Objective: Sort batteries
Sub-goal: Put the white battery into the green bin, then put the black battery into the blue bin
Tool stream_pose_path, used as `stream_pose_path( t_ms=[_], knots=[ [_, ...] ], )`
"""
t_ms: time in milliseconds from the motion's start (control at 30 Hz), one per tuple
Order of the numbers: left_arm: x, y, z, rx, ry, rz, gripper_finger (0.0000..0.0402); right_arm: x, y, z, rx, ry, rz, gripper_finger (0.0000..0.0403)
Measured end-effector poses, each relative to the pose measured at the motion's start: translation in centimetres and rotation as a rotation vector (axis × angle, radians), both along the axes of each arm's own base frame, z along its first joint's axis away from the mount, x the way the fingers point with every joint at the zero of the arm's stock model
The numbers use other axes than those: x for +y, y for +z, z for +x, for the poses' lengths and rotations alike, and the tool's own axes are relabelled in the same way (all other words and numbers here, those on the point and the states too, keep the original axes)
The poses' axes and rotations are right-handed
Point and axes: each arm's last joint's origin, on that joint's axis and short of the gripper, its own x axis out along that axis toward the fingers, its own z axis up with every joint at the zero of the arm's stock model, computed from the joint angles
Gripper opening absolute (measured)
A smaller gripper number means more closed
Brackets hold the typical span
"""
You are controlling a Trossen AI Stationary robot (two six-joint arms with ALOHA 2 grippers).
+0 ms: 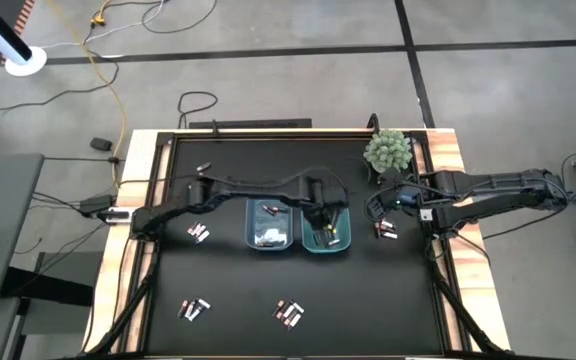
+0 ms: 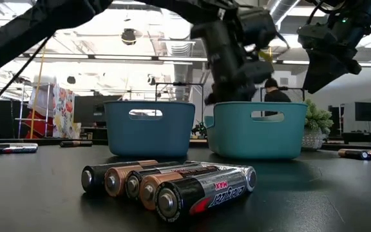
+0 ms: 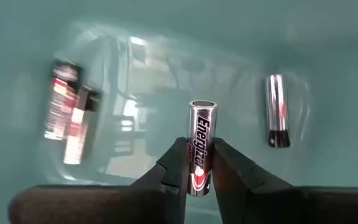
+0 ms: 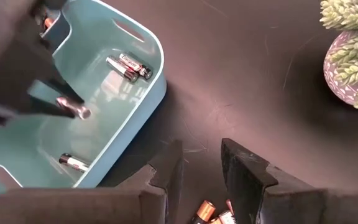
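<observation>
Only left wrist view – left gripper (image 3: 197, 163) pinching battery (image 3: 201, 146), teal bin (image 3: 166, 37).

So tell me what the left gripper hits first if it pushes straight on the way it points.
Probably the teal bin's floor. The left gripper, pinching a battery, points down into the bin, and that battery's free end leads, so it would likely touch first. The loose cells lie off to the sides; depth is unclear.
</observation>
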Motion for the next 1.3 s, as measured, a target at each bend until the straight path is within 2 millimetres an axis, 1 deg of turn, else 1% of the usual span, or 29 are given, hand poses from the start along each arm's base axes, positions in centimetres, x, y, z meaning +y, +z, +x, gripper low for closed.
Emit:
stream_pose_path(
  t_ms=[100, 233, 400, 500, 567, 633, 800, 900, 1000, 1067, 1167, 1300],
  knots=[
    [-0.6, -1.1, 0.2, 0.028, 0.005, -0.046, 0.0065, 0.0, 0.0, 0.0, 0.002, 0.005, 0.001, 0.0127],
    [-0.7, -1.0, 0.2, 0.027, 0.030, -0.074, 0.0091, 0.0, 0.0, 0.0, 0.009, 0.012, -0.002, 0.0127],
    [0.3, -0.9, 0.2, 0.018, 0.062, -0.077, 0.0116, 0.0, 0.0, 0.0, 0.017, 0.031, -0.011, 0.0127],
    [0.8, -0.9, 0.1, 0.015, 0.061, -0.084, 0.0123, 0.0, 0.0, 0.0, 0.019, 0.034, -0.013, 0.0127],
    [1.0, -0.5, -0.1, 0.020, 0.045, -0.098, 0.0124, 0.0, 0.0, 0.0, 0.019, 0.035, -0.013, 0.0127],
    [1.4, 0.8, -0.2, 0.003, 0.040, -0.094, 0.0124, 0.0, 0.0, 0.0, 0.019, 0.035, -0.013, 0.0127],
    [3.0, 6.0, -1.2, -0.093, 0.042, -0.051, 0.0123, 0.0, -0.1, -0.1, 0.028, 0.035, -0.012, 0.0127],
    [4.1, 8.6, -2.6, -0.121, 0.059, 0.008, 0.0123, 0.0, -0.1, -0.2, 0.033, 0.034, -0.012, 0.0127],
    [5.6, 10.5, -4.7, -0.061, 0.094, 0.075, 0.0123, 0.0, -0.1, -0.2, 0.033, 0.034, -0.012, 0.0127],
    [6.9, 11.0, -6.2, 0.018, 0.144, 0.108, 0.0123, 0.0, -0.1, -0.2, 0.031, 0.030, -0.010, 0.0127],
    [8.4, 11.0, -8.1, 0.160, 0.219, 0.161, 0.0123, 0.0, -0.1, -0.2, 0.022, 0.009, 0.001, 0.0127],
    [10.0, 11.1, -9.5, 0.248, 0.266, 0.195, 0.0123, 0.0, -0.1, -0.2, 0.013, -0.012, 0.014, 0.0127]
  ],
)
